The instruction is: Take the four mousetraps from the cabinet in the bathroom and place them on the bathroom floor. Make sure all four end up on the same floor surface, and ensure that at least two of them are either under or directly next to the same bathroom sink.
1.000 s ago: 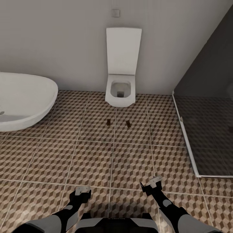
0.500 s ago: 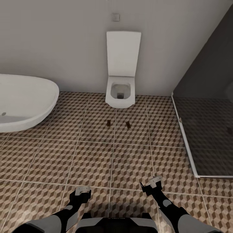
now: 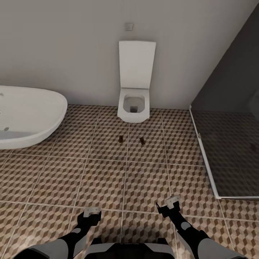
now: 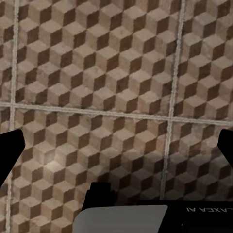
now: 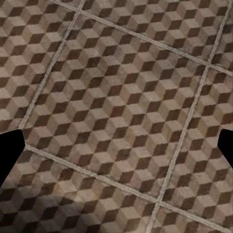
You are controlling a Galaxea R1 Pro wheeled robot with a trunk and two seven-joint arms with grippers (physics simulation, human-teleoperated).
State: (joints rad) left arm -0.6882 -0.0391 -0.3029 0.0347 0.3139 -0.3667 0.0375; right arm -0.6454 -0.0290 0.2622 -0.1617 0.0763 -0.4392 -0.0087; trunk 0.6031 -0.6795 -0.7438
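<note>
Two mousetraps lie out on the bathroom floor (image 3: 108, 180), whose cube-patterned tiles run from wall to wall. Biggest of the fittings is the white oval bathtub (image 3: 28, 115) at the left, then the dark glass shower screen (image 3: 226, 154) on the right, then the white square toilet (image 3: 133, 104) against the far wall, lid up. The robot's arms reach in low: the left gripper (image 3: 92, 213) and the right gripper (image 3: 169, 205) both hang above bare tile, fingers spread wide apart with nothing between them, as the wrist views confirm. Smallest are the traps: the left mousetrap (image 3: 121, 139) and the right mousetrap (image 3: 142, 140), near each other just in front of the toilet, well apart from the grippers.
</note>
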